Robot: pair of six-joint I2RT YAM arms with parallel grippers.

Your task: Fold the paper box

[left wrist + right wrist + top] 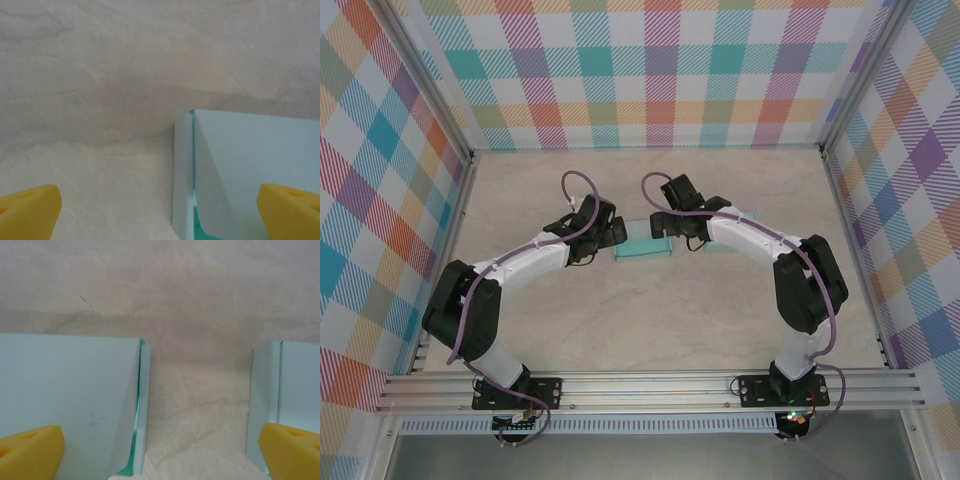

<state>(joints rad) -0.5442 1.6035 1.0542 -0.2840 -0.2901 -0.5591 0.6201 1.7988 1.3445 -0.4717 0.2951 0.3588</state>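
The left arm curls inward, elbow out. Its left gripper (160, 210) is spread wide and empty over the left end of the paper box (645, 247). The box lies on the table (670, 330) between both grippers. It is thin teal card, probably light, easily creased and apt to slide, so best pinched at a flap's free edge. Over the box's right end, the right arm mirrors this, with the right gripper (161, 450) equally wide and empty.

Your paper box (640, 250) is pale teal. You have pastel plaid walls (660, 70) and a beige marbled table (650, 330).
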